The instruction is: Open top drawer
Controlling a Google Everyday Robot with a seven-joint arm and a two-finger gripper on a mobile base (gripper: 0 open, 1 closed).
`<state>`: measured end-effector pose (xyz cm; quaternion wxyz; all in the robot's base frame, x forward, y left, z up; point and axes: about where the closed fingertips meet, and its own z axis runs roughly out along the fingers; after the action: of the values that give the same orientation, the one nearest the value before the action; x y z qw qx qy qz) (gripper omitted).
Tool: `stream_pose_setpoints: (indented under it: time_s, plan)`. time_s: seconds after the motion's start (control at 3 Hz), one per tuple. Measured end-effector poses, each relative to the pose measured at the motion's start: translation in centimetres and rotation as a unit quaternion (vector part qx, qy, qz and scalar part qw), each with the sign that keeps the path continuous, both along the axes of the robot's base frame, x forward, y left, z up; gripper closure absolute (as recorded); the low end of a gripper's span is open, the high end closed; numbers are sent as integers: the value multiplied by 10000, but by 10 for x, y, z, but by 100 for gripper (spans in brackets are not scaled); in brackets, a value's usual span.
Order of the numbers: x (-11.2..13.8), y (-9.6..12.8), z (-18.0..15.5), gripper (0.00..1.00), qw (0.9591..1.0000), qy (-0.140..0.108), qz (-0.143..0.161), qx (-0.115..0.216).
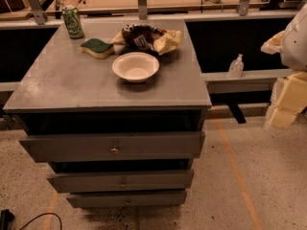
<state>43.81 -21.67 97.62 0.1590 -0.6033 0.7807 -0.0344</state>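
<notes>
Start at the top drawer [53, 148], widest of three grey fronts just under the counter [72, 87], seemingly jutting out a little; target the small knob [114, 149] at its centre. Mind the bowl [135, 66] above: pull straight and level, no jolts. Bring across the hand [287, 102] from the far right edge, well apart from the drawer; the hand is open.

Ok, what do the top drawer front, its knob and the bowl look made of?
The top drawer front: matte grey, probably painted wood or laminate; flat, no shine. Its knob: metal, by the small bright glint. The bowl: smooth and white, ceramic or plastic; cannot tell which. The tool is at the right edge, away from the drawer.
</notes>
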Motion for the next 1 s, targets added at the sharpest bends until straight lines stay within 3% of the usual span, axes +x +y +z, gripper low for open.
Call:
stream_pose_setpoints:
  time_s: [0.33,0.67,1.0]
  plan:
    - [0,2,-5,0,10000,41,35,50]
    - [-2,15,-36,0,9982,344,288,396]
    - [-10,39,-79,0,9956,421,676,485]
